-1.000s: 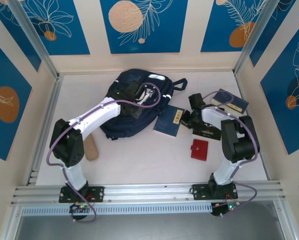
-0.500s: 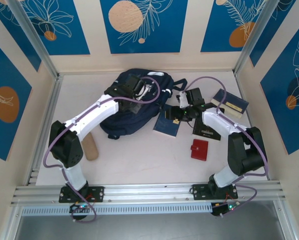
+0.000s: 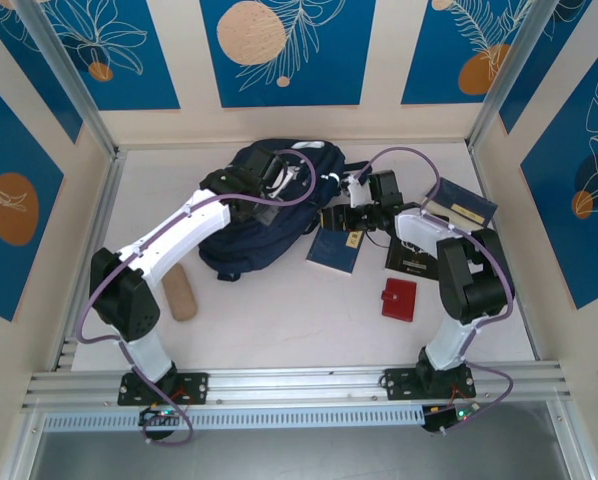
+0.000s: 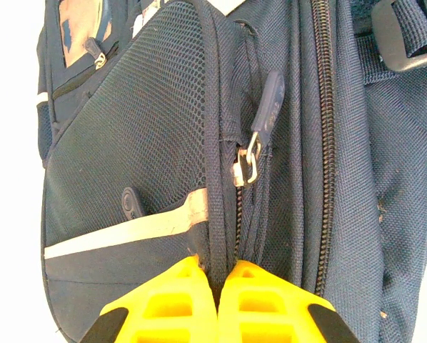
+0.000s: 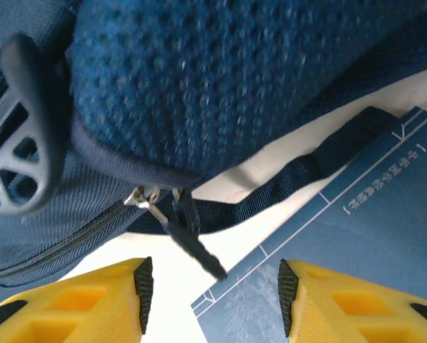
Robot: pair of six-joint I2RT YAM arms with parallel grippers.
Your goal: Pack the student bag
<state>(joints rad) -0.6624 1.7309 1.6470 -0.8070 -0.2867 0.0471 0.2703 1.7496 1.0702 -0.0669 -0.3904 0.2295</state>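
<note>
Left pincer (image 4: 217,289) is clamped tight on a ridge of fabric beside the zip of the student bag (image 3: 247,250). It looks like a bracing hold, pinning the cloth so the zip track pulls taut. The bag lies flat at the back middle of the bench (image 3: 279,320), under the left arm.

Over to the right pincer (image 5: 212,286): jaws standing apart, nothing in them, lined up either side of a dangling zip pull (image 5: 193,241) at the bag's edge, just above a navy booklet (image 5: 356,236). Judging by that line-up, the pull is the target, and the bag wants opening before anything goes in.

Now the count on the bench. There is one bag. There are two booklets, that navy one touching the bag and a second booklet (image 3: 461,205) off to the far right. Add one flat black item (image 3: 415,262), one red wallet (image 3: 399,298) and one tan oblong case (image 3: 182,295). All five loose pieces lie outside the bag, waiting.
</note>
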